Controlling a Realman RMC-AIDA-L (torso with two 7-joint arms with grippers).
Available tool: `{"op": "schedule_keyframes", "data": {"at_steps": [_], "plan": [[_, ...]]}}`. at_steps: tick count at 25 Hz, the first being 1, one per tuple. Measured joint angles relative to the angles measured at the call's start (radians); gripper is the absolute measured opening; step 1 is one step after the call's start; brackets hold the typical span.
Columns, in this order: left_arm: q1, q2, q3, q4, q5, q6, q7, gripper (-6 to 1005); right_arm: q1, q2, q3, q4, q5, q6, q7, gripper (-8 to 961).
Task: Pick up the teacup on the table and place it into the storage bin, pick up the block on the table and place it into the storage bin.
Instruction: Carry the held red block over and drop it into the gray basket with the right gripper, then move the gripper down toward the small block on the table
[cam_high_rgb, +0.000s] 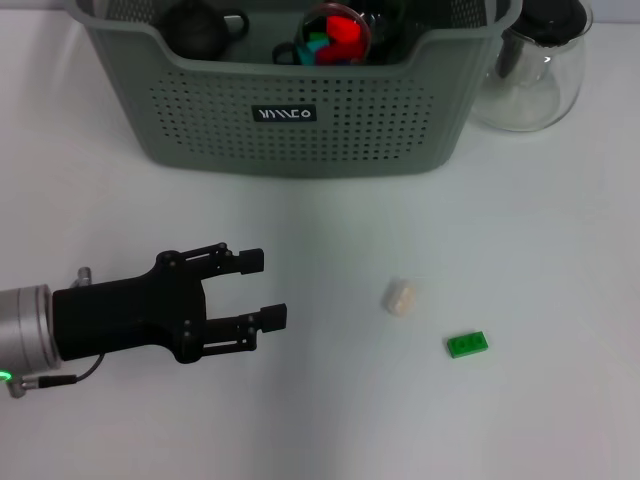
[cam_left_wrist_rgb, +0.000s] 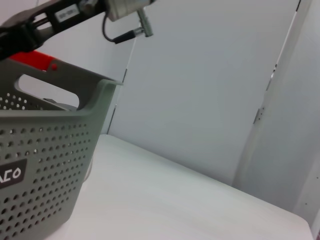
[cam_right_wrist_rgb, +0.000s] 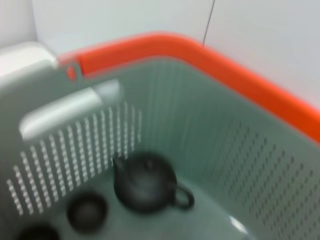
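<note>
The grey-green storage bin (cam_high_rgb: 200, 110) stands at the back of the white table; it also shows in the left wrist view (cam_left_wrist_rgb: 45, 150) and the right wrist view (cam_right_wrist_rgb: 210, 130). A small cream-white cup-like object (cam_high_rgb: 399, 296) lies on the table in front of it. A green block (cam_high_rgb: 467, 344) lies just right of it, nearer me. My left gripper (cam_high_rgb: 262, 290) is open and empty, low over the table, to the left of the cream object. My right arm (cam_left_wrist_rgb: 75, 12) is above the bin; its camera looks down into it.
Inside the bin are a black teapot (cam_high_rgb: 195, 28) (cam_right_wrist_rgb: 145, 182), dark cups (cam_right_wrist_rgb: 87, 212) and a round clear container with red and teal pieces (cam_high_rgb: 340, 30). A clear glass pot with a black lid (cam_high_rgb: 530, 70) stands right of the bin. An orange rim (cam_right_wrist_rgb: 240, 80) runs along the bin's top edge.
</note>
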Motion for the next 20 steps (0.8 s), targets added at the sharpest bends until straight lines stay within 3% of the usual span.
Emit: {"op": "schedule_keyframes", "data": {"at_steps": [3,6,11,13,16,20], "plan": [[0.002,0.001,-0.004,0.0,0.0,0.001,0.0,764,-0.13,-0.003,0.003,-0.214,0.103,-0.072,-0.032,420],[0.002,0.002,-0.003,0.0,0.0,0.001,0.0,764,-0.337,-0.004,0.005,-0.496,0.295,-0.183,-0.153,521],[0.002,0.006,-0.012,0.002,0.0,0.002,0.0,764,-0.631,-0.015,0.091,-0.806,0.541,-0.452,-0.373,730],[0.002,0.007,-0.015,0.003,0.0,0.001,0.0,764,-0.691,-0.018,0.181,-0.864,0.579,-0.63,-0.455,786],[0.003,0.008,-0.014,0.004,0.0,0.0,0.0,764,-0.725,-0.014,0.304,-0.883,0.585,-0.885,-0.564,870],[0.002,0.008,-0.014,0.005,0.0,-0.003,0.0,764,-0.729,-0.006,0.345,-0.88,0.463,-1.012,-0.584,867]]}}
